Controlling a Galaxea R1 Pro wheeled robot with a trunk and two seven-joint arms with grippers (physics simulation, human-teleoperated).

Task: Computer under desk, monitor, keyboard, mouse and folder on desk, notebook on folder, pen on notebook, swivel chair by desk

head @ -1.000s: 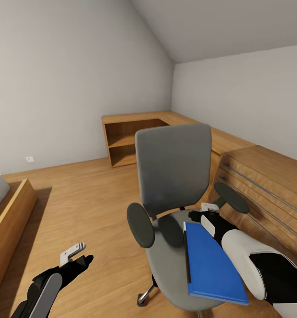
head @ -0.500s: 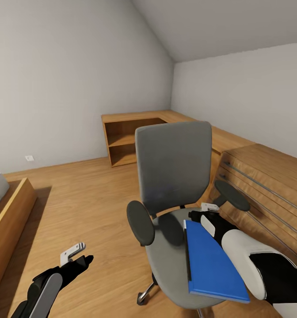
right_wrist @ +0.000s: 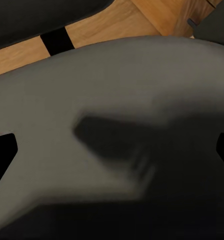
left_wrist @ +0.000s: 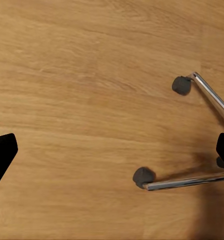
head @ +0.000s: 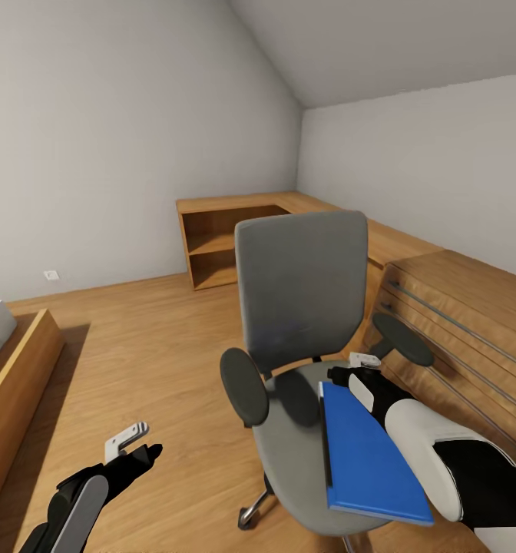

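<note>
The grey swivel chair [head: 300, 284] stands in the middle of the head view, its back towards the far corner. A bright blue folder [head: 365, 453] lies flat on the right side of its seat. My right gripper [head: 341, 375] hovers just above the seat at the folder's far end, open and holding nothing. In the right wrist view, the grey seat [right_wrist: 117, 100] lies between its spread fingertips [right_wrist: 2, 150]. My left gripper [head: 144, 452] hangs open over the floor, left of the chair. Its wrist view looks down on two chrome chair legs [left_wrist: 212, 97] and their casters [left_wrist: 143, 176].
Low oak cabinets [head: 235, 230] run along the far wall, and an oak drawer unit [head: 473, 322] stands close on the chair's right. An oak bed frame [head: 12, 369] sits at the left. Oak plank floor [head: 150, 338] stretches between bed and chair.
The whole view has shifted very slightly, so the camera moved. Both arms, the chair and the folder hold their places.
</note>
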